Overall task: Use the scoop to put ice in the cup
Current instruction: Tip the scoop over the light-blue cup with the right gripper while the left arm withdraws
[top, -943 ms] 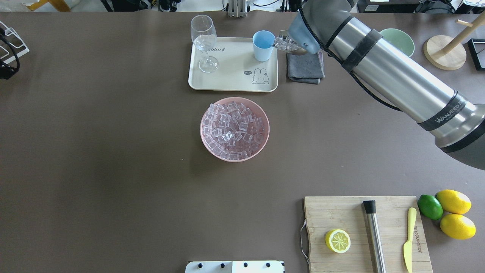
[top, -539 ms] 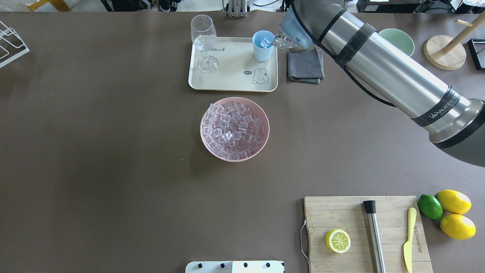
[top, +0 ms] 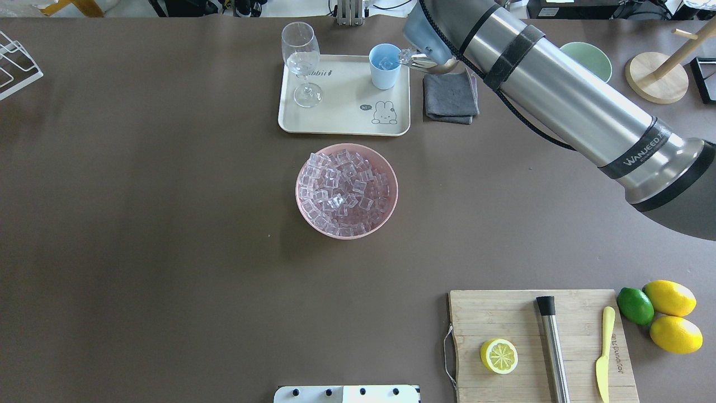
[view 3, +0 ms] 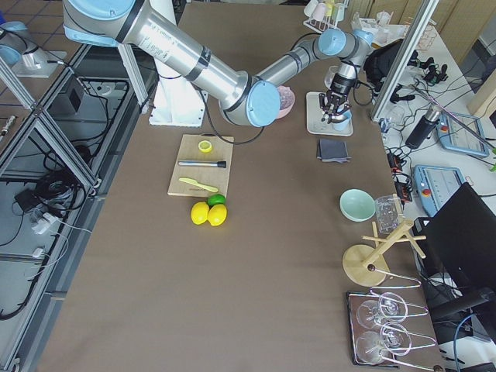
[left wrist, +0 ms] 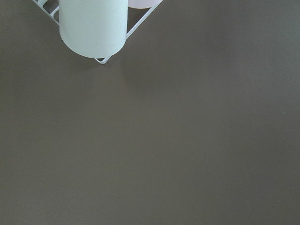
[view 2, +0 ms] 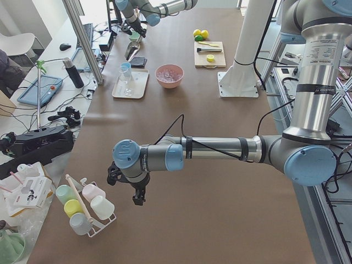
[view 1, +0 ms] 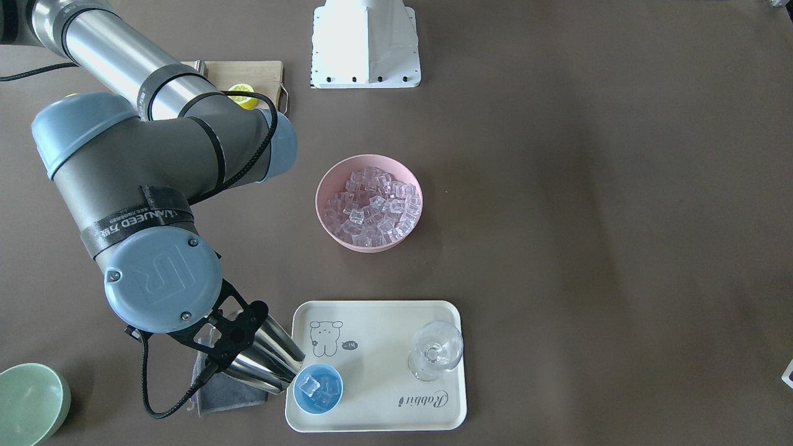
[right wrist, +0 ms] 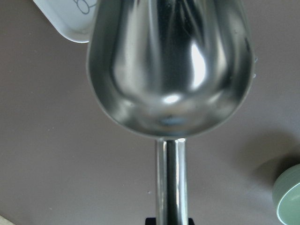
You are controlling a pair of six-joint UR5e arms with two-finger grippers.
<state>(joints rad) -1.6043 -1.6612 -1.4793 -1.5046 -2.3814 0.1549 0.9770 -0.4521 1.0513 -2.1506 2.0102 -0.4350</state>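
Observation:
The light-blue cup (top: 384, 67) stands on the cream tray's (top: 341, 120) right corner with a few ice cubes (view 1: 318, 387) in it. My right gripper (view 1: 230, 339) is shut on the handle of the steel scoop (view 1: 266, 362), which is tilted with its mouth at the cup's rim. In the overhead view a cube (top: 404, 56) sits at the scoop's (top: 428, 62) mouth. In the right wrist view the scoop's trough (right wrist: 168, 70) looks bare. The pink bowl (top: 387, 168) holds many ice cubes (top: 342, 190). My left gripper (view 2: 137, 195) hovers over the table far to the left; it is open.
A wine glass (top: 302, 61) stands on the tray's left. A grey cloth (top: 450, 98) lies under the scoop, a green bowl (top: 590, 59) beyond. A cutting board (top: 503, 319) holds a lemon half, steel cylinder and knife. A cup rack (view 2: 82, 206) sits by the left gripper.
The right arm has shifted left and tipped the scoop further; cubes have slid from it into the cup. The left gripper has left the overhead view's left edge.

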